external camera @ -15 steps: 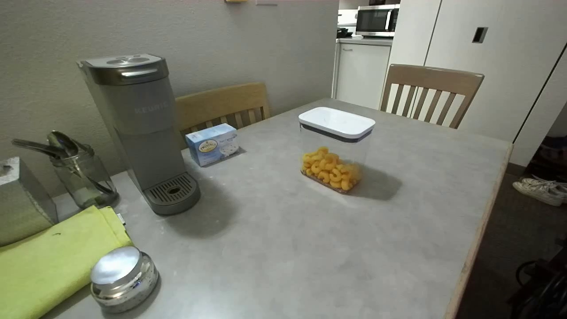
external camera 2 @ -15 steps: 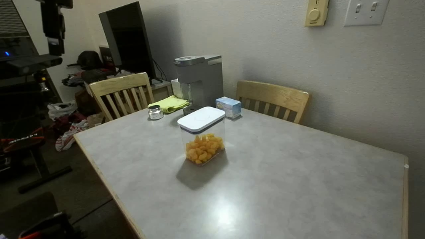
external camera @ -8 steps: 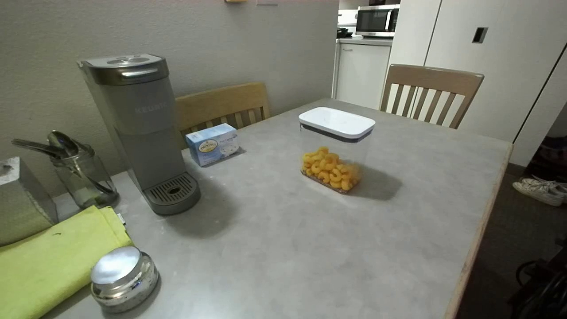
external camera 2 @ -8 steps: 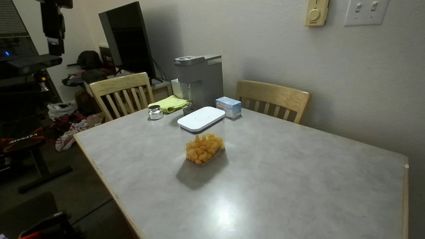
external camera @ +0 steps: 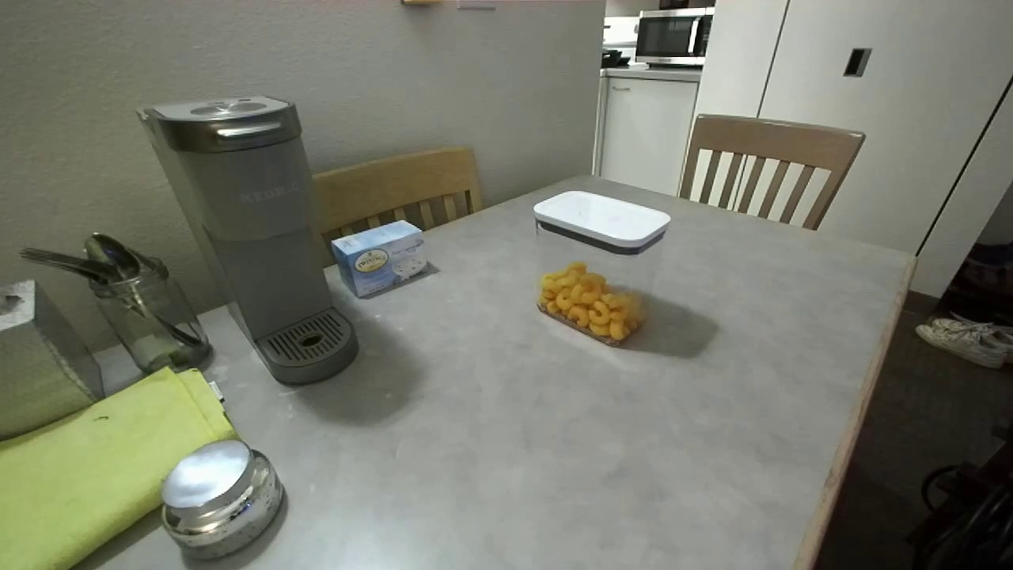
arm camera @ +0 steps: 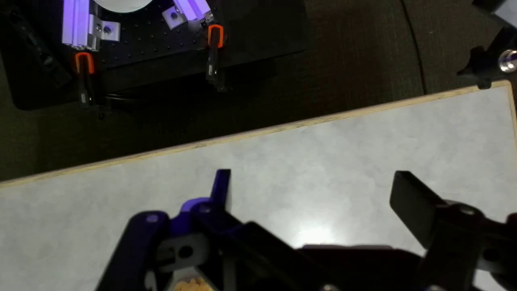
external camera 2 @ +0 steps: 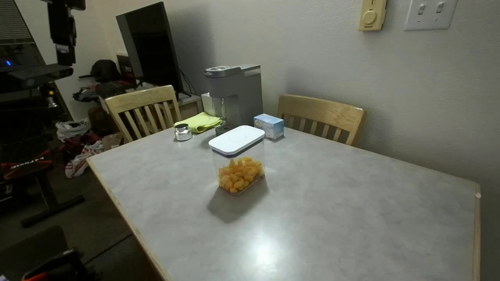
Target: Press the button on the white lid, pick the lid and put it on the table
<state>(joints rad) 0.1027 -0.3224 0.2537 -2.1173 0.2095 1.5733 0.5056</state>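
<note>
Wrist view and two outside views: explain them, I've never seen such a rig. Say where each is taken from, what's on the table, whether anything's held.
This is a single robot arm ending in a two-fingered gripper. The wrist view comes from a camera on its wrist, so the gripper's dark fingers show close up, with the grey table beyond. Both exterior views come from cameras outside the robot. On the table stands a clear container of yellow pasta, with a white lid on top. An exterior view also shows a coffee maker, a blue box, a jar of cutlery, a yellow-green cloth and a silver-topped pot there. The fingers are spread apart with nothing between them, so nothing is held.
</note>
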